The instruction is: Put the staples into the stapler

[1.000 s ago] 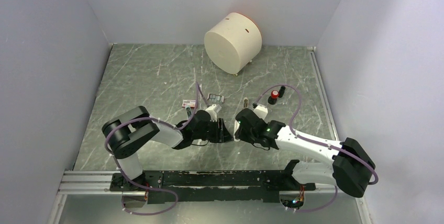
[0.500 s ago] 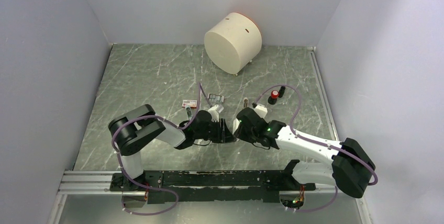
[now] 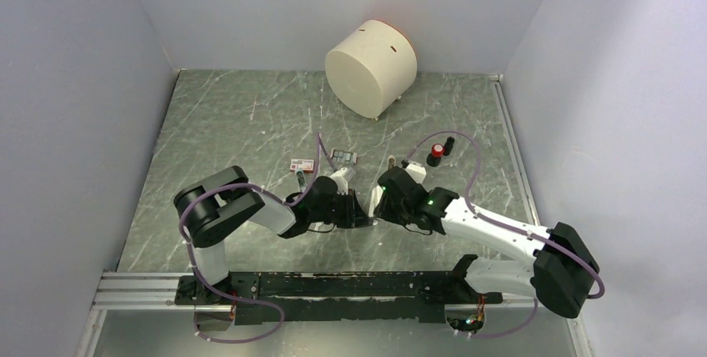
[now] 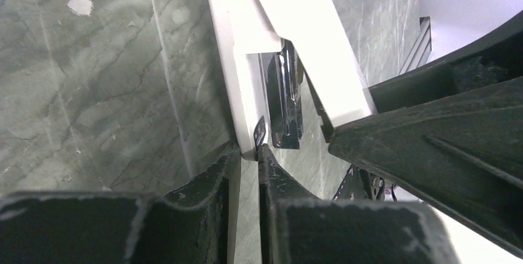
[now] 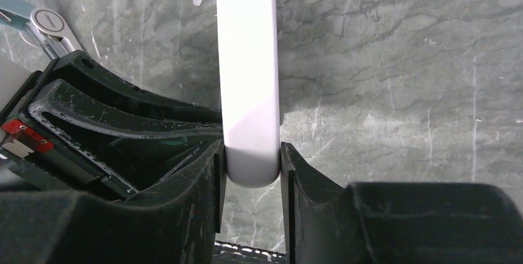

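A white stapler is held between both grippers just above the table. My right gripper is shut on the rounded end of its white top arm. My left gripper is shut on the thin edge of the stapler's lower white part. The stapler is spread open, and its black metal magazine shows between the two white parts. In the top view the grippers meet at the table's middle, left and right. The staples are dark-grey strips lying on the table behind the left gripper.
A small red-and-white box lies left of the staples. A big cream cylinder stands at the back. A red-and-black item and a small metal piece lie behind the right gripper. Walls close in on three sides.
The left arm's elbow has shifted a little to the right and the right gripper a little up. My left gripper has just shut on the stapler, and my right gripper stays shut on it.
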You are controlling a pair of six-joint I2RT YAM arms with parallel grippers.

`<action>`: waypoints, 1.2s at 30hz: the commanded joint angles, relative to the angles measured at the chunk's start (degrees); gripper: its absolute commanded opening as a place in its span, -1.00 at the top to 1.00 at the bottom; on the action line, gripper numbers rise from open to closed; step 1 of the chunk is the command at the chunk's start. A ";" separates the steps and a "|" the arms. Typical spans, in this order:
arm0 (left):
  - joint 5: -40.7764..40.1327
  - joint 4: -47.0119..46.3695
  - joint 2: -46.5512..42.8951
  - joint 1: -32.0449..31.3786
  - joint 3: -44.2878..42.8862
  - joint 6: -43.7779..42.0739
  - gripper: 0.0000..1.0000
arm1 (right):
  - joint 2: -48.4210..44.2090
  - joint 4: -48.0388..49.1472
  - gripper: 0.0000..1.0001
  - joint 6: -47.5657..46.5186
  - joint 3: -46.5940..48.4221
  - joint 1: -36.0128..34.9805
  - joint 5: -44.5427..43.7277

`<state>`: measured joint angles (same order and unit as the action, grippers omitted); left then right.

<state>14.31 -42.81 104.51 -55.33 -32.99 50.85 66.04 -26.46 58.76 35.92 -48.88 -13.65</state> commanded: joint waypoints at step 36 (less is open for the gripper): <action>-4.76 18.20 3.97 0.30 -1.91 2.09 0.75 | 25.52 -2.17 0.23 -28.67 27.77 13.54 1.48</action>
<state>12.71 -36.16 105.10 -55.22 -36.97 55.37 88.51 -28.95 32.25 62.96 -35.22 -14.79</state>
